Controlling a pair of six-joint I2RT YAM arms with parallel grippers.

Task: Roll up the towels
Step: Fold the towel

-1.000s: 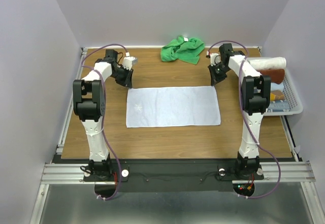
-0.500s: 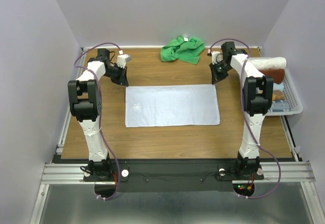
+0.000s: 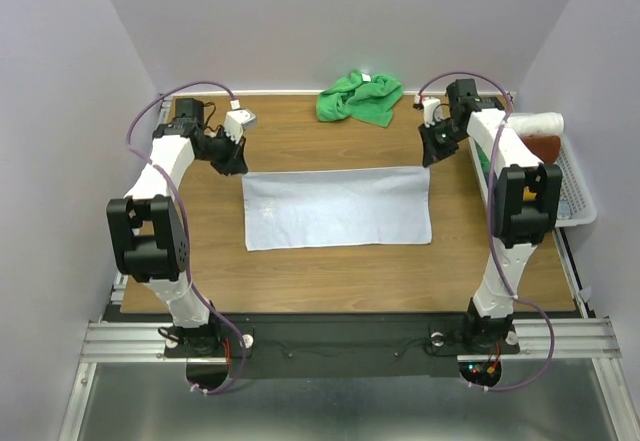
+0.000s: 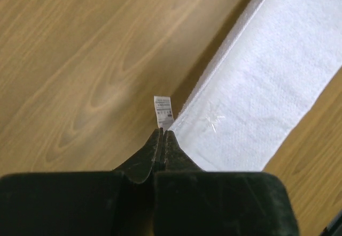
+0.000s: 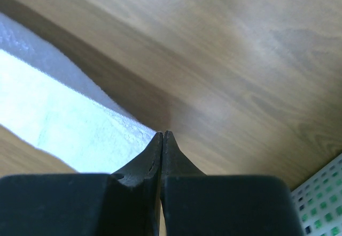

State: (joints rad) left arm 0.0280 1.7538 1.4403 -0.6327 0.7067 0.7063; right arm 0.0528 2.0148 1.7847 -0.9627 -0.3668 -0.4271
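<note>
We are pinching the far left corner of the white towel point(image 3: 337, 209) with our left gripper point(image 4: 162, 133), its fingers pressed together on the cloth just beside the small label point(image 4: 163, 111). Our right gripper point(image 5: 163, 135) is clamping the far right corner in the same way, fingers squeezed tight on the fabric. The white towel is lying spread out across the middle of the desk point(image 3: 330, 271), its far edge rising off the wood at both pinched corners and casting a shadow beneath. The green towel point(image 3: 360, 98) is sitting crumpled at the far edge of the desk, apart from both grippers. A basket point(image 3: 582, 201) is standing at the desk's right side, holding a cream roll point(image 3: 530, 122) and a brown roll point(image 3: 545, 148).
</note>
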